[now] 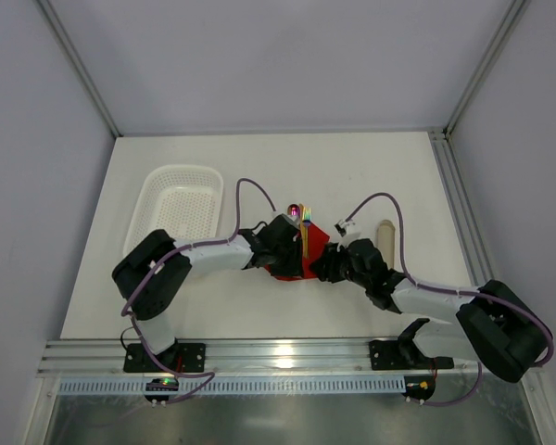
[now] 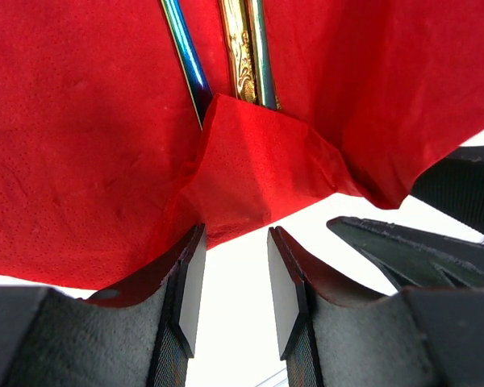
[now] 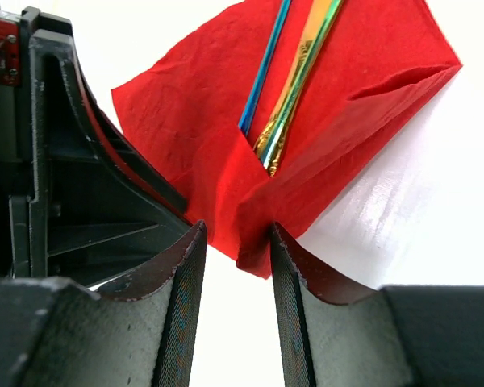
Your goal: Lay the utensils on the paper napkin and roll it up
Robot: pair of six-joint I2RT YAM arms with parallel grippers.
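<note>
The red paper napkin (image 1: 301, 255) lies mid-table with its near corner folded up over the utensil handles (image 2: 254, 161) (image 3: 306, 161). The iridescent utensils (image 1: 302, 222) lie on it, their heads pointing away; their stems show in the left wrist view (image 2: 242, 48) and the right wrist view (image 3: 294, 76). My left gripper (image 1: 285, 248) is open at the napkin's near edge, its jaws (image 2: 234, 274) empty just short of the folded flap. My right gripper (image 1: 326, 264) is open at the near right edge, its fingertips (image 3: 235, 254) at the folded corner, holding nothing.
A white perforated basket (image 1: 178, 209) stands at the left. A beige oblong tray (image 1: 385, 236) lies right of the napkin. The right gripper's dark body shows in the left wrist view (image 2: 436, 234); the left gripper's shows in the right wrist view (image 3: 73, 177).
</note>
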